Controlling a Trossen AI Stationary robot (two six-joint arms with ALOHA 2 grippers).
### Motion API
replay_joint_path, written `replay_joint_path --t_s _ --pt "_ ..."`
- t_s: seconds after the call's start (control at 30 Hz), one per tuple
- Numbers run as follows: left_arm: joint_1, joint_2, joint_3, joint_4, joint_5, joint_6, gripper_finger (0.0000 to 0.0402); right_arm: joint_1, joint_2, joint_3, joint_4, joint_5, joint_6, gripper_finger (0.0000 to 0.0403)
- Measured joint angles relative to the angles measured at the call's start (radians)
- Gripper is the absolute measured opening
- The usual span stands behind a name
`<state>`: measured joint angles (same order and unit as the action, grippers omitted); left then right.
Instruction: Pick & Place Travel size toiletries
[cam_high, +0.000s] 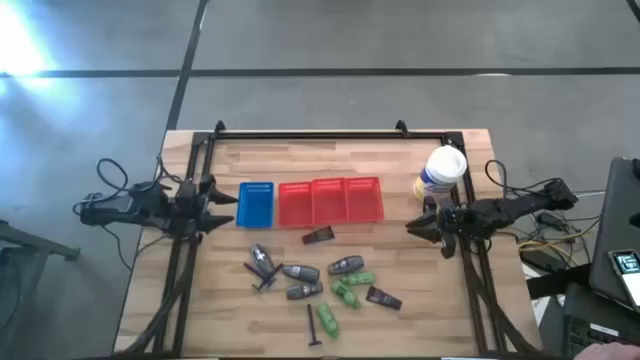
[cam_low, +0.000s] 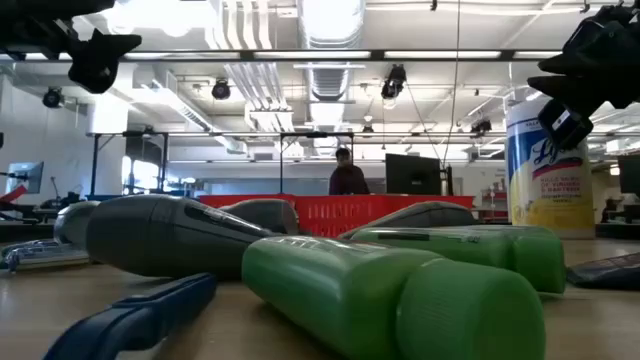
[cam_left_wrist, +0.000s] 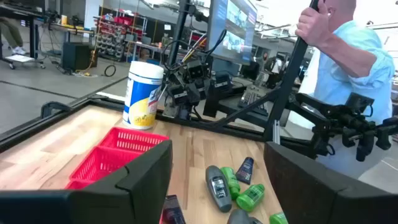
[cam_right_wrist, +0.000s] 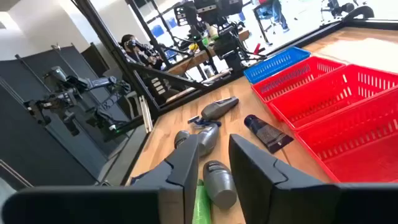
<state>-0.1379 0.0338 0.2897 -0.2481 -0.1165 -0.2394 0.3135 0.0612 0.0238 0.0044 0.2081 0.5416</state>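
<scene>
The toiletries lie loose on the wooden table's near middle: grey-silver oval bottles (cam_high: 300, 271), green little bottles (cam_high: 345, 292), dark flat packets (cam_high: 383, 297) and thin black razor sticks (cam_high: 312, 325). One dark packet (cam_high: 318, 236) lies just before the red baskets. My left gripper (cam_high: 225, 208) hovers open at the table's left edge, beside the blue basket; the left wrist view shows its fingers (cam_left_wrist: 217, 152) wide apart. My right gripper (cam_high: 415, 228) hovers at the right edge, near the white tub, open by a narrow gap (cam_right_wrist: 214, 142). Neither touches anything.
A blue basket (cam_high: 256, 204) and a row of red baskets (cam_high: 330, 200) stand across the table's middle. A big white tub with a yellow label (cam_high: 443, 172) stands at the far right. A black frame rims the table. A person in a light blue shirt (cam_left_wrist: 348, 56) stands beyond the right side.
</scene>
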Motion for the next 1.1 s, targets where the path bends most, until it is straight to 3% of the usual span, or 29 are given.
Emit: replay_joint_path --t_s 0.5,0.87,1.0,1.1 --pt "0.0 0.0 0.0 0.0 0.0 0.0 0.0259 0.0 0.0 0.0 0.0 0.0 0.0 0.0043" --pt "0.0 0.0 0.0 0.0 0.0 0.0 0.0259 0.0 0.0 0.0 0.0 0.0 -0.002 0.007" --pt "0.0 0.0 0.0 0.0 0.0 0.0 0.0259 0.0 0.0 -0.002 0.034 0.103 -0.163 0.0084" --pt "0.0 0.0 0.0 0.0 0.0 0.0 0.0259 0.0 -0.001 0.0 0.129 0.209 -0.114 0.0093"
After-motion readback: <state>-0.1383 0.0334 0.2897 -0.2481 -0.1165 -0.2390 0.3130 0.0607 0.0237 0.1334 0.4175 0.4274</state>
